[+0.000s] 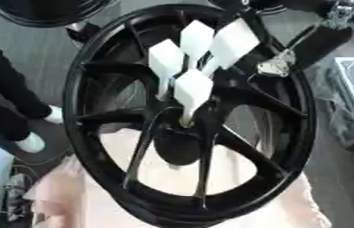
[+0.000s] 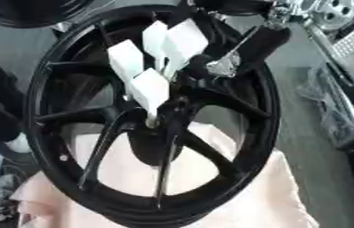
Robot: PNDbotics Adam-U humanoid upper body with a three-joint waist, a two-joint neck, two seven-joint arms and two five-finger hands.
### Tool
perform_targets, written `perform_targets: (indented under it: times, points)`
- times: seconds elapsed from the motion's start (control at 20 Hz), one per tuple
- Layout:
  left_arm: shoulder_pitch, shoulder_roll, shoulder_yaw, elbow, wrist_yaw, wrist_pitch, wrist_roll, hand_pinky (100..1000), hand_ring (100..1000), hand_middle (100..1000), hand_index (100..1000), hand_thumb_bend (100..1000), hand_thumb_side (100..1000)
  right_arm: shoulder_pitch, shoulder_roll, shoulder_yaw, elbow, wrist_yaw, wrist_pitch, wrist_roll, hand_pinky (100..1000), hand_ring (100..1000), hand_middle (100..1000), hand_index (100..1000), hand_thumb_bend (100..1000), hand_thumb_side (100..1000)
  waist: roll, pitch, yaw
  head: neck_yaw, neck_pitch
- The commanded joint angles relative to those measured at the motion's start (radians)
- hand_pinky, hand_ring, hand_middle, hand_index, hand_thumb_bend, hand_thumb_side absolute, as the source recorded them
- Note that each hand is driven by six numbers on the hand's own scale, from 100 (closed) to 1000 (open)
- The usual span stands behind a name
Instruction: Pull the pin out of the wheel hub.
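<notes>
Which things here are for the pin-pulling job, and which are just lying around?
For the job:
black wheel
hub
pin
right robot hand, reaching down to the pin

Just lying around:
another wheel
pink cloth

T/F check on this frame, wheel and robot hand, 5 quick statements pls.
1. The wheel is black with spokes. True.
2. The right robot hand has white fingers reaching down to the hub at the wheel's middle. False: the white blocks are the heads of the pins.
3. The wheel lies on bare green metal. False: pale pinkish cloth shows under it and through the spokes.
4. The right arm enters from the lower left corner. False: it comes in from the upper right.
5. The left robot hand grips the rim. False: no left robot hand shows in either view.
</notes>
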Motion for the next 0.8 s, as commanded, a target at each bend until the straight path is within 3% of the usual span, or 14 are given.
perform_targets:
  times: [0.05,0.3,0.5,0.8]
  points:
    - [-0.004,0.033,0.01,-0.011,-0.001,-0.004,0.0,716,861,790,705,100,683,0.008,-0.06,-0.079,-0.04,-0.054,0.02,-0.041,542,294,311,517,100,100,0.004,-0.02,-0.004,0.009,-0.012]
    - [-0.002,0.034,0.015,-0.012,-0.001,-0.006,0.004,716,862,790,705,100,683,0.087,-0.122,-0.197,-0.065,-0.141,0.067,-0.122,547,286,308,519,100,100,0.005,-0.018,-0.011,0.02,-0.019]
    - [0.001,0.035,0.023,-0.014,-0.002,-0.009,0.011,716,862,790,705,100,682,0.194,-0.186,-0.309,-0.055,-0.212,0.097,-0.193,549,280,306,519,100,100,0.008,-0.015,-0.023,0.034,-0.021]
    - [0.013,0.041,0.047,-0.017,-0.005,-0.017,0.031,716,863,791,705,100,680,0.368,-0.245,-0.484,0.043,-0.281,0.128,-0.3,554,284,311,525,100,100,0.015,-0.007,-0.061,0.078,-0.027]
